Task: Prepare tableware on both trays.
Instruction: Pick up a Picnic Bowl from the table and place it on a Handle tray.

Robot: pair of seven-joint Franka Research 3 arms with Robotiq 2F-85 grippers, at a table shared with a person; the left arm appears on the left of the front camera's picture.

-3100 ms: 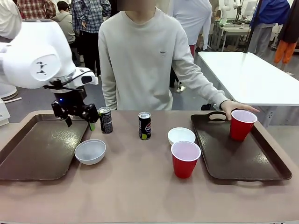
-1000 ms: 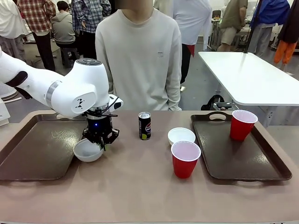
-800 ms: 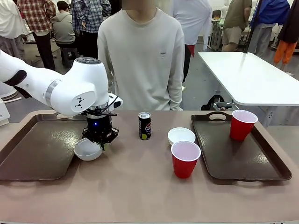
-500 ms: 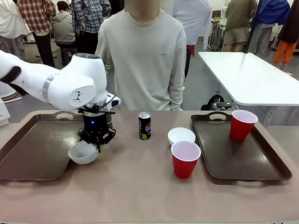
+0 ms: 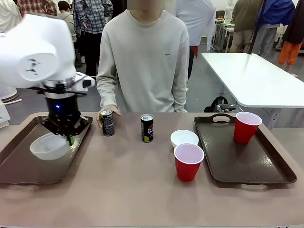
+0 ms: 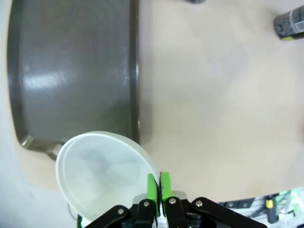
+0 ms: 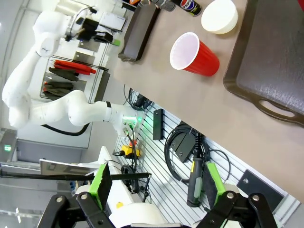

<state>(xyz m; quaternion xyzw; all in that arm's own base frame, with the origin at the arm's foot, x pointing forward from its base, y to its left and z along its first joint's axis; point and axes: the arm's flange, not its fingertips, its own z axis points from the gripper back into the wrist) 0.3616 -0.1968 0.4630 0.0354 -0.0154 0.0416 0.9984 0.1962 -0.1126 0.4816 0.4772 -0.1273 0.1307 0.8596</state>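
My left gripper [image 5: 67, 138] is shut on the rim of a white bowl [image 5: 49, 146], holding it tilted over the left tray [image 5: 19, 171]. In the left wrist view the green pads [image 6: 152, 184] pinch the bowl [image 6: 102, 168] above the tray's [image 6: 71, 71] corner. A person's hand [image 5: 110, 109] touches one dark can [image 5: 107, 123]; the other can [image 5: 147, 128] stands mid-table. A second white bowl [image 5: 184, 137] and a red cup [image 5: 188, 162] sit on the table. Another red cup [image 5: 246, 127] stands on the right tray [image 5: 237, 164]. My right gripper [image 7: 156, 185] is open, far off the table.
The person stands at the far edge, behind the cans. The right wrist view shows the red cup [image 7: 192, 52], the bowl [image 7: 219, 15] and the right tray [image 7: 275, 47] from beyond the table's near edge. A white table [image 5: 256, 78] stands at back right.
My left gripper has carried the bowl leftward off the table to above the left tray. The left can has come into view, with the person's hand at it.
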